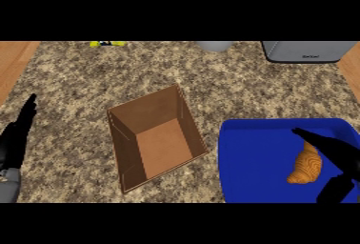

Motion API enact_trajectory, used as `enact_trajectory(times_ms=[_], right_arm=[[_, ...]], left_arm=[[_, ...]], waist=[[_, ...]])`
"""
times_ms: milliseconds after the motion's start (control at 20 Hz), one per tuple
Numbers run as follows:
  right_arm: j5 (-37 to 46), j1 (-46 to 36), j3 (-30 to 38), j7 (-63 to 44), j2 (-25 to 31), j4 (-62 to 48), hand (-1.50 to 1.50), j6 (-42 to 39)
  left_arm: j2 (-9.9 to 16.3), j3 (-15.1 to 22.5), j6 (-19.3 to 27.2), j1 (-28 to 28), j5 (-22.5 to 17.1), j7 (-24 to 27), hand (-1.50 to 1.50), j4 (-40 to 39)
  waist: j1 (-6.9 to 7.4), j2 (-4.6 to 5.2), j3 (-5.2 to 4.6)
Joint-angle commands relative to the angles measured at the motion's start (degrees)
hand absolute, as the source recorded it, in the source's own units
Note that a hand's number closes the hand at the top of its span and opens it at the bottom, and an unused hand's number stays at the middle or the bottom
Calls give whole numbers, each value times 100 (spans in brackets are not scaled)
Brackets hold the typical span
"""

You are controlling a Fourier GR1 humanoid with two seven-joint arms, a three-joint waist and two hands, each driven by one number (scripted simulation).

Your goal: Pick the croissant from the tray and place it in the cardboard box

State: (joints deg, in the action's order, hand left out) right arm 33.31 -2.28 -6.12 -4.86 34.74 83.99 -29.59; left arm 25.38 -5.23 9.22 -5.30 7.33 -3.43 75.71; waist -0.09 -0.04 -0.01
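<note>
**Right hand closing in on the croissant in the tray**

Your right hand point(336, 157) enters at the lower right of the frame, black and angular, with one finger stretched out over the top of the croissant point(305, 167) and the thumb lower down at its right side. The fingers are spread either side of the pastry and not yet curled round it, so this reads as the moment just ahead of the grasp.

The croissant is a golden, ridged crescent lying near the right side of the tray point(253, 157), a smooth, bright blue, shallow dish with rounded corners.

The cardboard box point(158, 138) sits at the centre of the frame, just left of the tray, open at the top, with plain brown walls and a lighter floor. Its closeness should make the carry short.

Your left hand point(17, 133) rests at the left edge, fingers straight and pointing up.

The surface point(77, 71) is speckled beige stone. A grey appliance point(306, 51) sits at the upper right, and a small yellow object point(107, 44) at the upper left.
</note>
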Motion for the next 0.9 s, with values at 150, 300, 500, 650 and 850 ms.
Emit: enact_trajectory(times_ms=[150,300,500,650,850], right_arm=[[543,-39,-156,-751,-423,70,-150,-275],[854,-508,-185,-500,-542,-912,-150,-133],[1149,-224,-137,-349,-736,-914,-150,199],[1697,-404,-182,325,-526,-1501,150,1252],[2001,-495,-71,246,-710,-1594,150,1751]], left_arm=[[-214,-43,-20,-17,244,96,0,7],[-178,-175,-107,-251,256,76,0,-307],[-372,-143,-62,-334,423,-267,0,-19],[-133,-239,-274,-93,315,-342,0,374],[-440,-113,-95,31,532,-255,0,345]], waist=[[1,2,-1],[30,16,1],[6,7,2],[56,12,8],[29,7,4]])
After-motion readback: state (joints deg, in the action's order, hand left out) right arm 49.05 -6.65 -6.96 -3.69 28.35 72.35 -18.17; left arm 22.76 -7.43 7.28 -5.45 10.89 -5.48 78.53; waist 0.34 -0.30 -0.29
